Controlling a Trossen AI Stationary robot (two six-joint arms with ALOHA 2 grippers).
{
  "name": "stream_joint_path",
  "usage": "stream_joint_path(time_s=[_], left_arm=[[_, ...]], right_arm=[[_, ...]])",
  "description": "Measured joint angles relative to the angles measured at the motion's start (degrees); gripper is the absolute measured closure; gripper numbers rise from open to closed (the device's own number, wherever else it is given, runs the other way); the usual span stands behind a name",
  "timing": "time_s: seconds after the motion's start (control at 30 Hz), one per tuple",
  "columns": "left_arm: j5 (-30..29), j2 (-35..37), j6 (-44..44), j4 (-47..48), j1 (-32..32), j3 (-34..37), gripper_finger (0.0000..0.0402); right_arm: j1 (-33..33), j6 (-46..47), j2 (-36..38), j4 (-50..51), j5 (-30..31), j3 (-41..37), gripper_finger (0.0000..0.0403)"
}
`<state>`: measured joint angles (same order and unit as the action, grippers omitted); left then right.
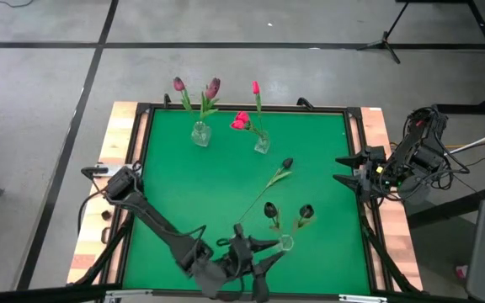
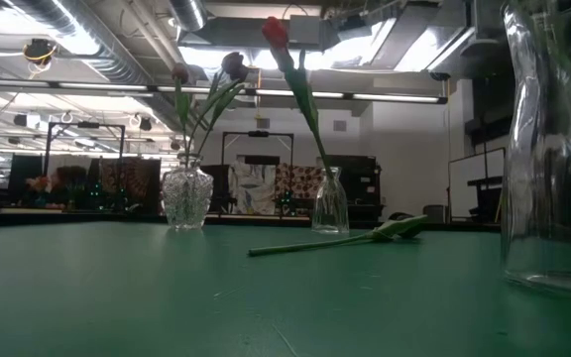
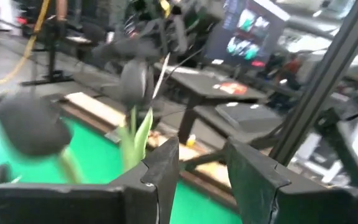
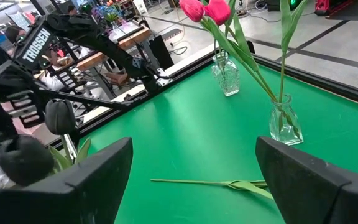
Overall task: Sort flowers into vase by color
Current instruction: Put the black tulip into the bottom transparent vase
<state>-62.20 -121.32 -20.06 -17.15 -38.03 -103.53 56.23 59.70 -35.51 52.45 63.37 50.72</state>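
Hidden or unclear: the left hand [image 1: 263, 252] is sitting at the near edge of the green worktop [image 1: 217, 181], crowded by its own arm in the high view; its wrist view is showing the two dark fingers [image 3: 166, 165] slightly parted with nothing between them.
Near clear glass vase [image 1: 285, 243]: it is standing just beside the left hand and holding two near-black tulip buds [image 1: 270, 209]; the low view is cutting it off at the frame's edge, and the left wrist view is smearing the buds.
Loose near-black tulip with a long green stem [image 1: 268, 183]: it is lying flat mid-worktop, its long axis running diagonally, bud pointing toward the far right corner, stem end toward the near left corner; no hand is touching it.
Far left faceted glass vase [image 1: 199, 134]: it is carrying two dusky purple tulips [image 1: 212, 87], upright and leaning apart.
Far right slim glass vase [image 1: 262, 144]: it is carrying the bright pink tulips [image 1: 241, 121]; how many is hard to tell.
Right hand [image 1: 342, 169]: it is hovering at the right rim, fingers spread wide, holding nothing.
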Motion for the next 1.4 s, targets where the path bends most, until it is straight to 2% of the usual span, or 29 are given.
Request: stream_joint_path(time_s=[0.13, 0.27, 0.37, 0.5, 0.7, 0.8, 0.97, 1.07, 1.17, 1.3, 1.4], left_arm=[[-4.3, -0.1, -6.8, 6.8, -2.4, 0.1, 0.0273], [-4.4, -0.1, -15.6, 16.7, -3.1, 0.0, 0.0273], [-3.1, -0.1, -26.1, 27.4, -1.9, 0.1, 0.0273], [5.0, -0.1, -38.2, 40.9, 2.0, 0.1, 0.0273], [21.1, -0.1, -51.0, 58.5, 8.8, 0.1, 0.0273], [24.8, -0.1, -51.7, 67.6, 11.3, 0.1, 0.0275], [20.7, -0.1, -46.3, 78.1, 12.3, 0.1, 0.031], [20.1, -0.1, -42.1, 78.9, 12.1, 0.1, 0.0356], [23.0, 0.2, -39.6, 78.2, 11.8, 0.1, 0.0393], [26.9, 0.3, -42.3, 76.8, 10.7, -0.5, 0.0386], [26.8, 0.3, -46.2, 76.9, 9.9, -0.5, 0.0378]], right_arm=[[0.0, 0.0, 0.0, 0.1, 0.0, 0.0, 0.0063], [0.0, 0.0, 0.0, 0.1, 0.0, 0.0, 0.0063], [0.0, 0.0, 0.0, 0.1, 0.0, 0.0, 0.0063], [0.0, 0.0, 0.0, 0.1, 0.0, 0.0, 0.0063], [0.0, 0.0, 0.0, 0.1, 0.0, 0.0, 0.0063], [0.0, 0.0, 0.0, 0.1, 0.0, 0.0, 0.0063], [0.0, 0.0, 0.0, 0.1, -0.6, 0.0, 0.0063], [0.0, 0.0, 0.0, 0.4, -2.3, 0.0, 0.0063], [0.0, 0.0, 0.0, 0.8, -3.8, 0.0, 0.0063], [0.0, 0.0, 0.0, 1.9, -4.3, 0.0, 0.0063], [0.0, 0.0, 0.0, 2.2, -4.0, 0.0, 0.0063]])
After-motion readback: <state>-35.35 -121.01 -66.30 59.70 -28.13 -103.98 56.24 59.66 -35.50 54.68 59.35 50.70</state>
